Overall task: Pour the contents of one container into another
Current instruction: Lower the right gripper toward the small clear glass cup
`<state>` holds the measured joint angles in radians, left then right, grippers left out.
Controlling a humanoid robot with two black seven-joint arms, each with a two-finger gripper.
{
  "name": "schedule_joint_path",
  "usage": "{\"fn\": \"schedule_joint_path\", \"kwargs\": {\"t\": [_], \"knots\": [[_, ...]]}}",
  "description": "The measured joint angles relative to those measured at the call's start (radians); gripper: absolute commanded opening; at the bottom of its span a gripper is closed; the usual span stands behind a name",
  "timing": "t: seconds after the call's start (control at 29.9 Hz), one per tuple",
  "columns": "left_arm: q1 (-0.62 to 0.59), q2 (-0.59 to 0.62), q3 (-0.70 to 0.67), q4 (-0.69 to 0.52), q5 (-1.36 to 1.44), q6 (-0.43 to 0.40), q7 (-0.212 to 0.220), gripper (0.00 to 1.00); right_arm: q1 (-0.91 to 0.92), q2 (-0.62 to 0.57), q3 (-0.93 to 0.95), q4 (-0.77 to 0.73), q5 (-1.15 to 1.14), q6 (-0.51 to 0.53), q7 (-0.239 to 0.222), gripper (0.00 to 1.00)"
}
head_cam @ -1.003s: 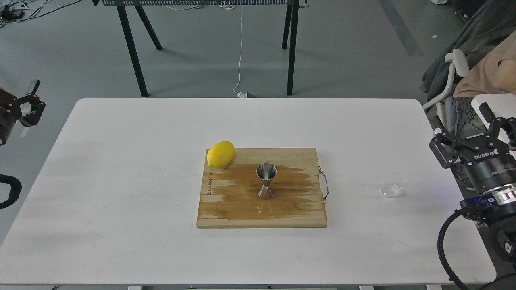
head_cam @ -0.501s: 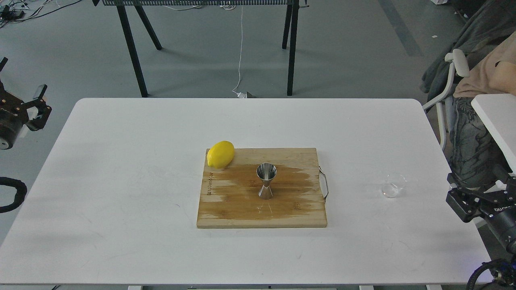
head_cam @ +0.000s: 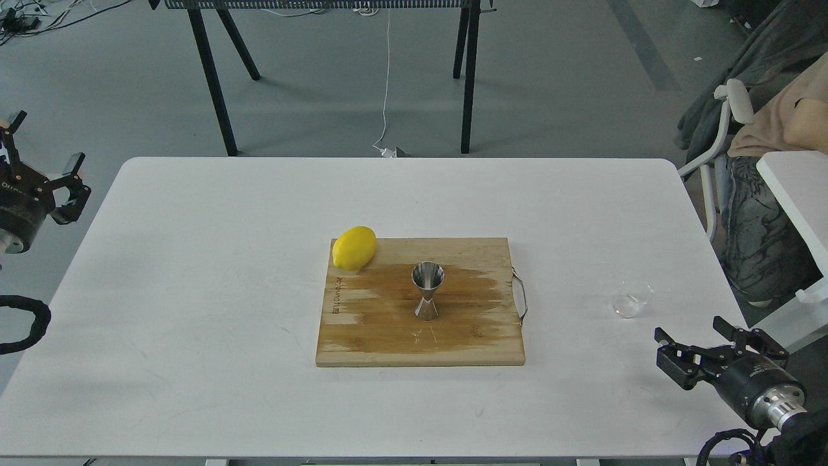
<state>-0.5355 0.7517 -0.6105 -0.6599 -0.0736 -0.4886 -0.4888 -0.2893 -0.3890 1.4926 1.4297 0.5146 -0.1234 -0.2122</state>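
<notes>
Steel double jigger (head_cam: 427, 291) upright near the middle of a wooden cutting board (head_cam: 388, 336), on a dark wet patch of the wood. Yellow lemon (head_cam: 354, 247) at the board's far left corner, partly overhanging the edge. Small clear glass cup (head_cam: 632, 298) upright on the white table (head_cam: 194, 323), well to the right of the board and apart from its metal handle (head_cam: 521, 296). Right gripper (head_cam: 705, 343) low over the table's near right corner, nearer than the cup and not touching it, fingers spread, nothing between them. Left gripper (head_cam: 42, 145) off the table's left edge, far left of the board, fingers apart and empty.
</notes>
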Motion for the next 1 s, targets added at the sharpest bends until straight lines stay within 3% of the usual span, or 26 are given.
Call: {"fn": "schedule_joint_path", "kwargs": {"t": [0.37, 1.0], "knots": [[0.0, -0.001, 0.005, 0.0, 0.0, 0.0, 0.0, 0.86, 0.145, 0.044, -0.109, -0.151, -0.003, -0.041, 0.007, 0.99], [0.007, -0.001, 0.018, 0.0, 0.0, 0.0, 0.0, 0.86, 0.274, 0.081, -0.167, -0.277, -0.005, -0.042, 0.013, 0.99]]}}
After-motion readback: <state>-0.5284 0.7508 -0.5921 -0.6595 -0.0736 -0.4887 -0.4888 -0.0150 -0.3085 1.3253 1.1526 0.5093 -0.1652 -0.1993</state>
